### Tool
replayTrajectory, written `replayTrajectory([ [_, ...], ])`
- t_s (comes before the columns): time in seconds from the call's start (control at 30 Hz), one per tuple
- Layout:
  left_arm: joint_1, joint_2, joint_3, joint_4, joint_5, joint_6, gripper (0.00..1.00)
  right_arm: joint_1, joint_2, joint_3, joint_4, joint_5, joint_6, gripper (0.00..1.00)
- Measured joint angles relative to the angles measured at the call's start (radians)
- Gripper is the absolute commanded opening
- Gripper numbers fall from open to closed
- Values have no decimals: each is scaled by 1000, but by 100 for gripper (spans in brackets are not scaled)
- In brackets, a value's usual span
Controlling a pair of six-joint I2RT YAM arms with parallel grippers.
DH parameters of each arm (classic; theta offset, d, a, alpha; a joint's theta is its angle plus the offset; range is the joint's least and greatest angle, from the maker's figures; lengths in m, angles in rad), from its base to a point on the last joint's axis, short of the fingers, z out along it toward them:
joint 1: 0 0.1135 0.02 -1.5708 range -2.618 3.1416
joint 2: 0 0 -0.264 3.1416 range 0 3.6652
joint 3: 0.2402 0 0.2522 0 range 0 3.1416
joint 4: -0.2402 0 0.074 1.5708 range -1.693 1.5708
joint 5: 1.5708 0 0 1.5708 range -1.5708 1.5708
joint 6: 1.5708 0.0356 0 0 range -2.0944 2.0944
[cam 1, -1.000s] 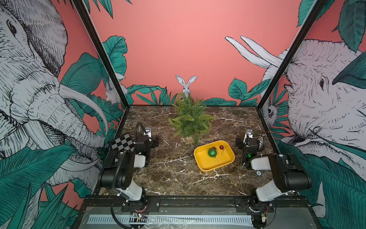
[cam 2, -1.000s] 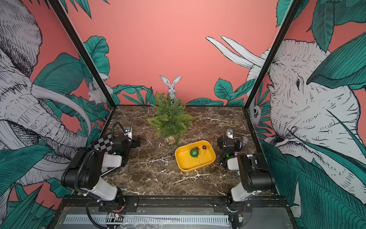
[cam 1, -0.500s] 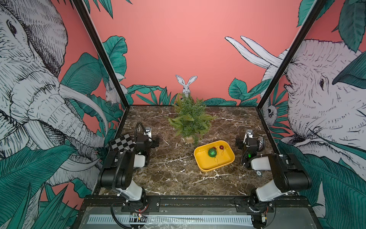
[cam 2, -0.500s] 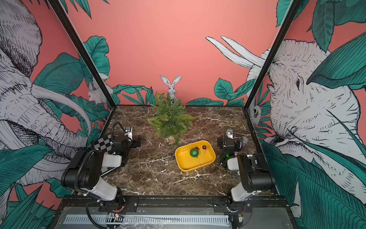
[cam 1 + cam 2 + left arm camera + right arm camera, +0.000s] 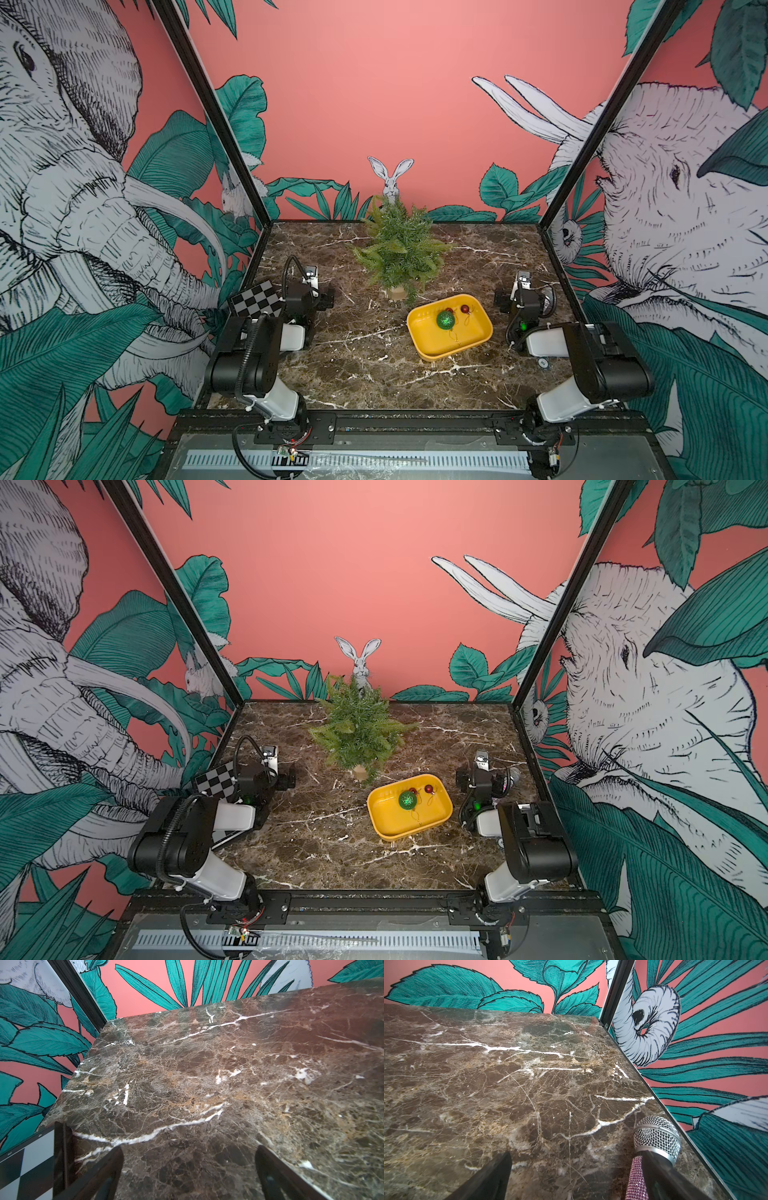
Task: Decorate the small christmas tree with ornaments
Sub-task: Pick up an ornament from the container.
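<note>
The small christmas tree [image 5: 399,245] [image 5: 359,729] stands in its tan pot at the back middle of the marble table. The ornaments lie in a yellow tray [image 5: 440,351] in front of it, to the right: a glittery green ball [image 5: 445,320] and two small dark-red balls [image 5: 449,311] [image 5: 464,308]. My left gripper [image 5: 320,297] [image 5: 189,1151] rests low at the left side, open, with only bare marble between its fingers. My right gripper [image 5: 519,299] [image 5: 576,1154] rests low at the right side, open and empty. Tree and ornaments are out of both wrist views.
A microphone [image 5: 656,1136] [image 5: 513,776] with a glittery pink handle lies just beside my right gripper's outer finger, near the right wall. A checkerboard card [image 5: 255,299] leans by the left arm. Painted walls close off three sides.
</note>
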Motion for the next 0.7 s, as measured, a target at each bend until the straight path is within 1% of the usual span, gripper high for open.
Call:
replayTrajectory([
  [0.1,0,0,0,0,-6,0,100,0,-5,0,-6,4,1,99],
  [0.17,-1,-9,7,-33,-45,-8,100,5,-41,-3,-33,6,-2,99],
  [0.23,0,-43,50,-154,-87,-18,100,13,-130,-5,-101,18,-5,99],
  [0.3,-1,-79,132,-267,-119,-24,100,21,-267,17,-224,24,10,99],
  [0.4,-2,-145,216,-350,-162,-64,100,25,-407,119,-412,-16,58,99],
  [0.47,-3,-197,226,-388,-170,-107,100,27,-468,188,-520,-56,105,99],
  [0.53,-3,-239,231,-436,-155,-172,100,27,-521,234,-628,-109,190,99],
  [0.6,2,-264,236,-497,-126,-296,100,18,-570,244,-713,-203,288,99],
  [0.63,6,-268,236,-517,-90,-348,98,13,-583,241,-738,-260,323,96],
  [0.67,11,-267,236,-528,-43,-395,91,12,-586,241,-769,-328,357,87],
  [0.7,15,-263,236,-539,14,-440,86,10,-579,245,-803,-378,386,81],
])
